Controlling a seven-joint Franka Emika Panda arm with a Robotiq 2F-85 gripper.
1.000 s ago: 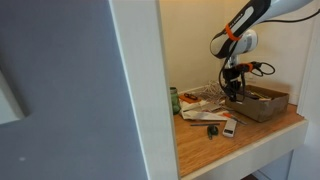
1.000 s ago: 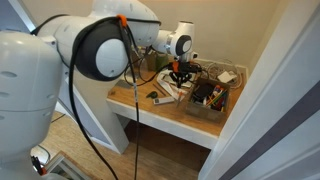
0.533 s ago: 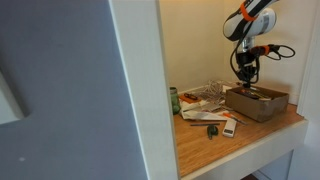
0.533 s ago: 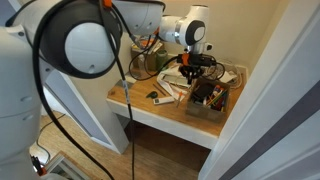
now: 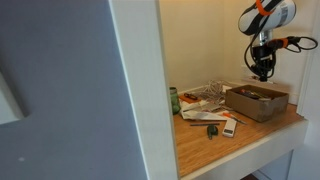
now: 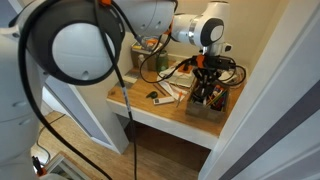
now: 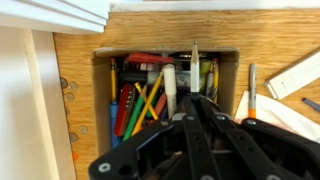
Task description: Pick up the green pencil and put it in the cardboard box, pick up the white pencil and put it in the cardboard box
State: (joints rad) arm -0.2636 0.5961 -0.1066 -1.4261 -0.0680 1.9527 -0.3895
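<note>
Hovering above the cardboard box (image 5: 262,106), the gripper (image 5: 262,70) hangs clear of the rim in both exterior views, seemingly so the load can drop inside.

Left to right in an exterior view, along the worktop (image 5: 205,150):
- An upright green container (image 5: 173,100) stands near the left edge.
- Loose papers (image 5: 203,98) lie mid-worktop.
- A small green lump (image 5: 212,130) sits toward the front edge.
- The box sits toward the right edge.

In the wrist view the gripper (image 7: 195,102) has its fingers pressed together on a very thin straight stick pointing out over the box (image 7: 100,90). This is judged to be the white pencil (image 7: 195,65), as its colour reads pale here. It is pinched near one end and lies roughly along the box's length, which would let it fall flat between the walls.

The box is already crowded. From its left wall there is a blue pen (image 7: 112,128), a red pocket knife (image 7: 125,105), yellow pencils (image 7: 150,100) and a white marker (image 7: 170,85). More sticks on the right side are too jumbled to name.

Right of the box, another pen (image 7: 252,88) lies on the bare wood.

The white pencil is held over the box, so the second half of the task looks under way.
</note>
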